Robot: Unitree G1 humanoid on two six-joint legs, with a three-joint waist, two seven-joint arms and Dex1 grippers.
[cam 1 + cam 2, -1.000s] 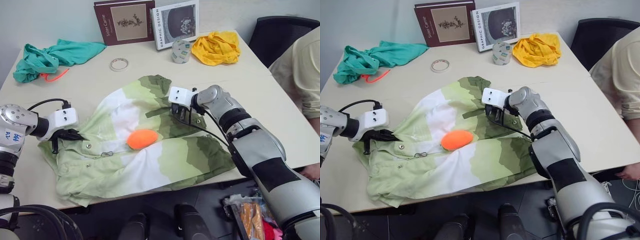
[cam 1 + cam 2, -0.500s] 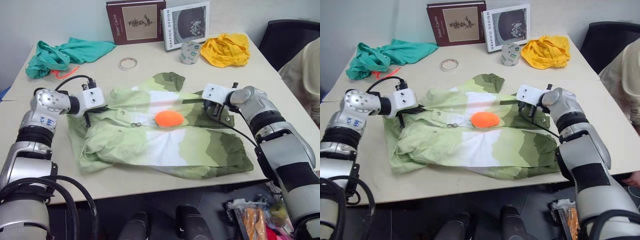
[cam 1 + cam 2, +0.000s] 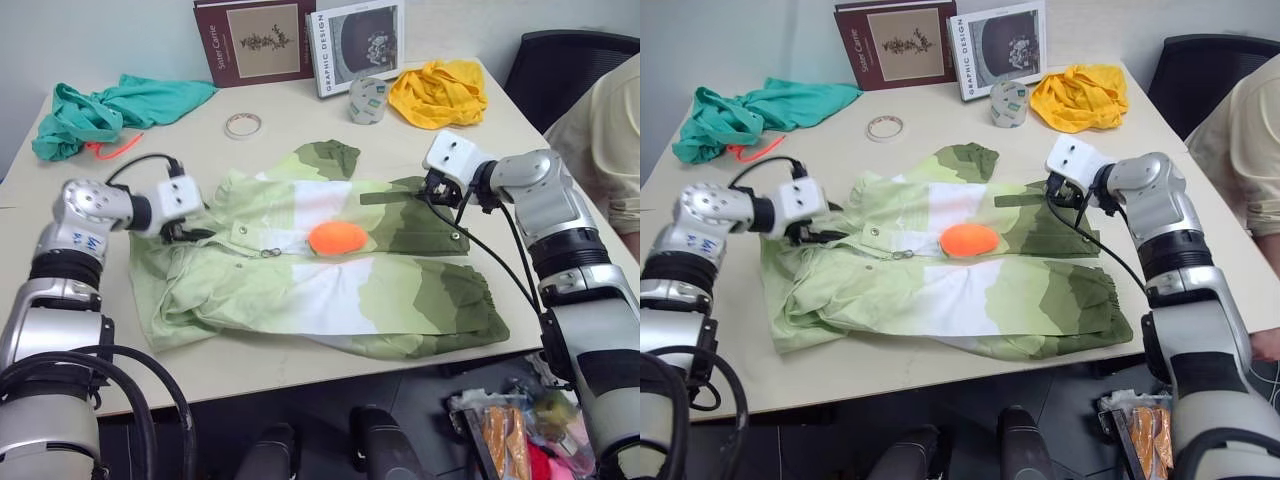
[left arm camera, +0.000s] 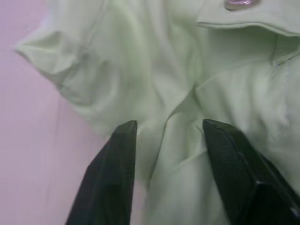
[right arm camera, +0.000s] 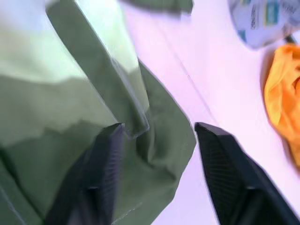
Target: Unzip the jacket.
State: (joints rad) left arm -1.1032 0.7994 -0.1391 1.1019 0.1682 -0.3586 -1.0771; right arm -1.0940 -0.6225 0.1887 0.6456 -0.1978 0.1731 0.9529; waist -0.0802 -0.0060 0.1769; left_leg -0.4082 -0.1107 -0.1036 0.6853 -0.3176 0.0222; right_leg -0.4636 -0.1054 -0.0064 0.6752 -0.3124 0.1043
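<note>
The jacket (image 3: 330, 290) lies spread flat on the table in pale green, white and olive blocks, with a bright orange piece (image 3: 337, 237) at its middle and a small metal pull (image 3: 270, 252) to the left of that. My left gripper (image 3: 188, 232) sits at the jacket's pale green left edge. In the left wrist view its fingers (image 4: 119, 154) stand open over rumpled pale green cloth near a metal snap (image 4: 241, 3). My right gripper (image 3: 440, 192) is at the olive right edge. It is open, with the olive hem (image 5: 136, 117) lying between its fingers (image 5: 220, 159).
A teal cloth (image 3: 100, 105) with an orange cord lies at the back left and a yellow cloth (image 3: 440, 90) at the back right. Two books (image 3: 300, 40), a tape ring (image 3: 240, 125) and a tape roll (image 3: 365, 100) stand behind the jacket. A person (image 3: 605, 140) sits at the right by a black chair (image 3: 570, 65).
The jacket now lies further right and straighter across the table. My right gripper went right to the olive edge, and my left gripper moved right and towards the back of the table. The camera shifted too.
</note>
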